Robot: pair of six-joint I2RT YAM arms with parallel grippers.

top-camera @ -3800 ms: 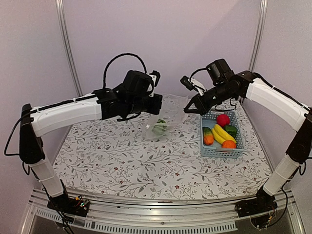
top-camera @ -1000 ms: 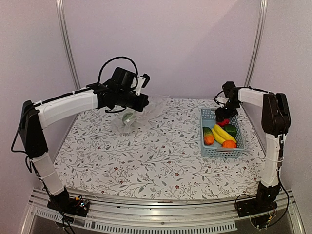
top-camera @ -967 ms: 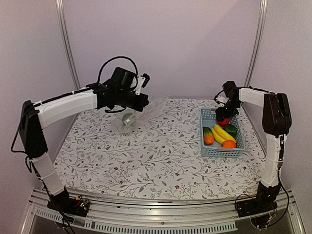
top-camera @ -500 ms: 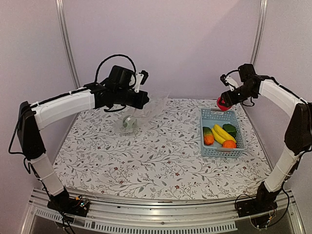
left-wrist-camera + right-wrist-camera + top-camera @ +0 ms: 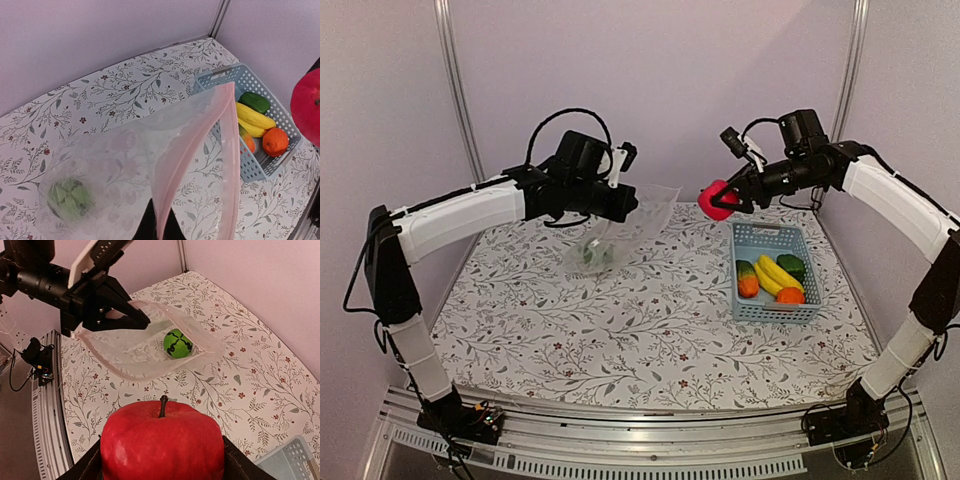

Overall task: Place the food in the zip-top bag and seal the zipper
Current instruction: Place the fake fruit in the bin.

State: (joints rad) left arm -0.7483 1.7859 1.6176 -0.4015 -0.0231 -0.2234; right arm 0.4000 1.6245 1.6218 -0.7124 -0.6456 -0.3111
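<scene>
Just left of centre, the left gripper [image 5: 628,206] pinches the zip-top bag [image 5: 645,220] by its rim, mouth lifted, a green round toy [image 5: 591,255] inside. To its right, the right gripper [image 5: 732,193] clasps the red apple [image 5: 716,201] in midair, short of the bag. Loading step: next, the apple likely needs steering into the mouth, whose gap the right wrist view shows.

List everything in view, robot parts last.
zip-top bag: 1, clear, pinkish zipper, lifted over table's centre-left
green round food: 1, inside bag
red apple: 1, red, airborne between bag and basket
basket: 1, light blue, table's right
bananas: 1 bunch, yellow, in basket
orange: 1, orange, basket's near end
carrot-like piece: 1, orange-green, basket's left side
dark green piece: 1, basket's right side
table: 1, floral print
left end effector: shut on bag's mouth
right end effector: gripping apple
</scene>
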